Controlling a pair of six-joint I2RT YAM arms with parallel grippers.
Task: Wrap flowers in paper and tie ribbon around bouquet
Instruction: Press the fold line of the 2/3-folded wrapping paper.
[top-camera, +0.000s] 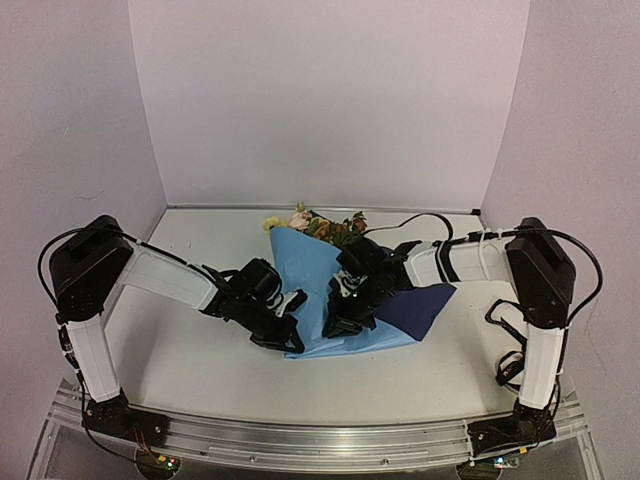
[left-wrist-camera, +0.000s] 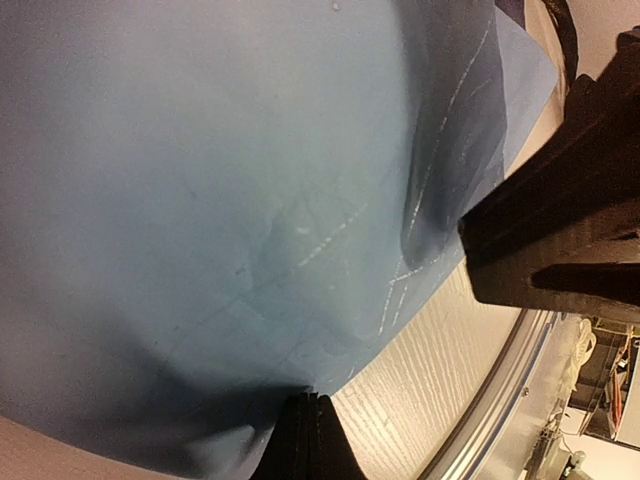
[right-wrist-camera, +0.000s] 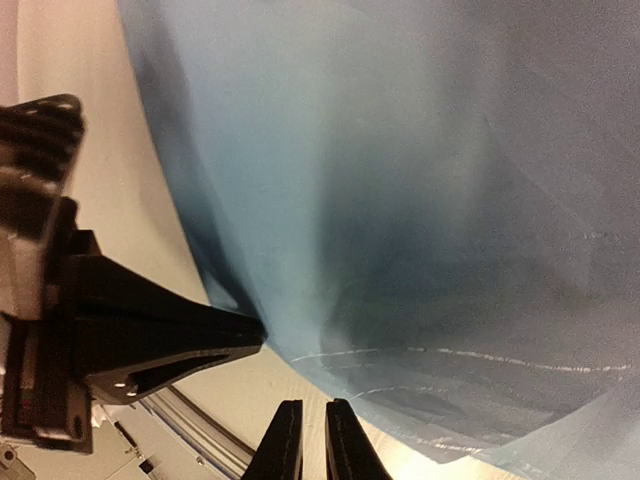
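**Left gripper (left-wrist-camera: 304, 408) pinches the paper's edge; right gripper (right-wrist-camera: 313, 412) stands a slit apart**

Black fingers of the left gripper are pressed tight together at the bottom of its wrist view. They nip the near edge of the paper (left-wrist-camera: 200, 200), which puckers down to a point at their tips. The right gripper's two black fingers stand a narrow slit apart. Their tips are just at the sheet's edge, and nothing shows between them.

From above, both grippers meet low on the sheet, close beside each other. The paper is thin, smooth and light blue, marked with fine white crease lines, and one corner is folded back to show its darker blue side (top-camera: 420, 310). It lies mid-table. The flowers (top-camera: 325, 226), yellow, pale pink and rust with green leaves, poke out at its far end. The table (top-camera: 200, 370) is pale with a faint wood grain.
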